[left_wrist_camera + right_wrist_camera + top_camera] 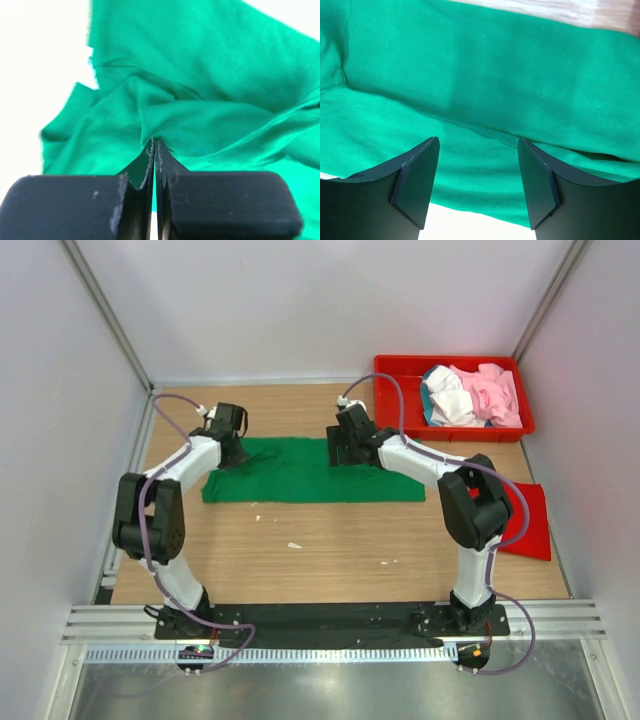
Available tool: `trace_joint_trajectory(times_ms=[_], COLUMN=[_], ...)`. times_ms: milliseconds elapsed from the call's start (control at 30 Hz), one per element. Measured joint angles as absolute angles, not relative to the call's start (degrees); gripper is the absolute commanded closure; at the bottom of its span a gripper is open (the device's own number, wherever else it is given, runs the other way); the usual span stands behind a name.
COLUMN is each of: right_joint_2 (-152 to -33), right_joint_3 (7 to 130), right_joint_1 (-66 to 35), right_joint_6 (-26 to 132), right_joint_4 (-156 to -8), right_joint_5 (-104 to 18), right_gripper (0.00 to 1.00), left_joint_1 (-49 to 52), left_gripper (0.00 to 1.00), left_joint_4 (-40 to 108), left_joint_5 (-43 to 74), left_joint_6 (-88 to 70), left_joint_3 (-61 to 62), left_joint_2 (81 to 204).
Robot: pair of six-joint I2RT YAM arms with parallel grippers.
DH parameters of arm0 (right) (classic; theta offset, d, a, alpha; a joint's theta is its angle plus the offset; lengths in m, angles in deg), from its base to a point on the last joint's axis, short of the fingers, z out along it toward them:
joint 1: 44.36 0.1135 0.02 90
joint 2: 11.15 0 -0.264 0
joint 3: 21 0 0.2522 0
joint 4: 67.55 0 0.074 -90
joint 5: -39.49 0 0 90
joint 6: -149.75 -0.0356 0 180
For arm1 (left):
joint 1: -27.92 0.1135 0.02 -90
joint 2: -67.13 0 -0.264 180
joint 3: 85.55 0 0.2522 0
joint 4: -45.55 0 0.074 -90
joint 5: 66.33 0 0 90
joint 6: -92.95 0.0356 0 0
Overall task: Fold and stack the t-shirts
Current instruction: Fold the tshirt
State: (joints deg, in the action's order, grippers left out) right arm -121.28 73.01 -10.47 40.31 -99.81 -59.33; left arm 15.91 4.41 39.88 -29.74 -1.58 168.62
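Observation:
A bright green t-shirt point(310, 472) lies spread flat across the middle of the wooden table. My left gripper point(235, 450) is at its far left corner. In the left wrist view it point(155, 146) is shut on a bunched fold of the green cloth point(200, 100). My right gripper point(343, 452) hovers over the shirt's far edge near the middle. In the right wrist view it point(479, 147) is open, with green cloth point(485, 90) under and between the jaws. A red t-shirt point(530, 528) lies folded at the right edge, behind the right arm.
A red plastic tray point(450, 361) stands at the back right and holds crumpled white point(450, 400), pink point(492, 390) and teal point(427, 402) shirts. White walls close in the table on three sides. Small white scraps point(294, 545) lie on the wood in front of the green shirt.

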Motion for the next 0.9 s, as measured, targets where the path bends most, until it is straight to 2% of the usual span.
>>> trace_joint_trajectory(times_ms=[233,733,867,900], right_joint_2=[-120.60,-119.83,-119.83,-119.83], right_joint_3=[73.40,73.36,73.36,73.38], right_joint_1=[-10.60,-10.62,-10.62,-10.62], right_joint_6=[39.94,39.00,39.00,39.00], right_joint_4=[-101.08,-102.39,-102.50,-102.59], right_joint_5=[-58.76,-56.60,-55.90,-55.75], right_gripper=[0.30,0.30,0.30,0.30], left_joint_1=[15.93,15.93,15.93,15.93], left_gripper=[1.00,1.00,0.95,0.89], left_joint_4=[2.56,2.16,1.94,1.88], left_joint_5=[42.61,41.85,42.46,42.85], left_joint_6=[-30.09,-31.42,-31.55,-31.58], left_joint_3=[-1.84,-13.16,-14.01,-14.01], left_joint_2=[161.30,160.41,159.71,159.36])
